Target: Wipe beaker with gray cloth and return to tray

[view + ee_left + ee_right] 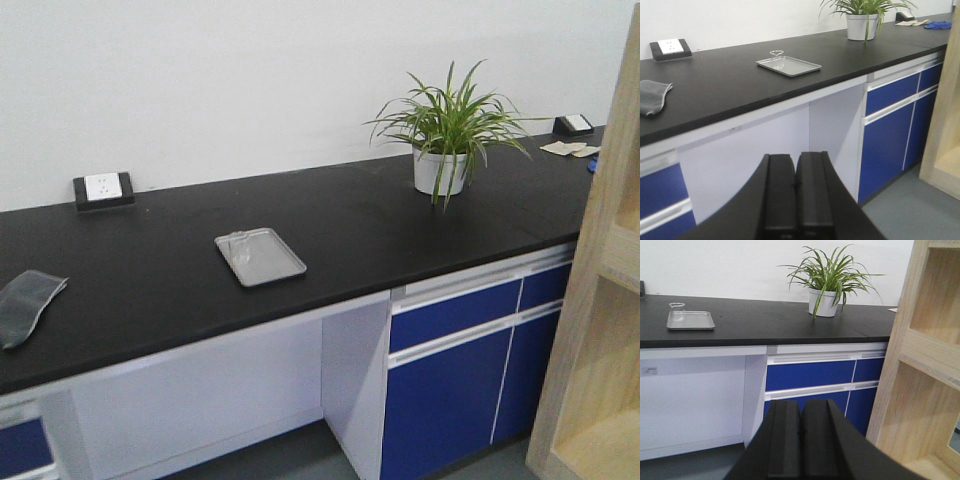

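The silvery tray lies on the black counter, with a clear glass beaker on its far left corner. Both also show in the left wrist view, tray and beaker, and in the right wrist view, tray and beaker. The gray cloth lies at the counter's left edge; it also shows in the left wrist view. My left gripper is shut and empty, low in front of the cabinets. My right gripper is shut and empty, also below counter height.
A potted spider plant stands at the counter's right. A black-and-white socket box sits by the wall at left. A tall wooden shelf unit stands at the right. Blue drawers lie under the counter.
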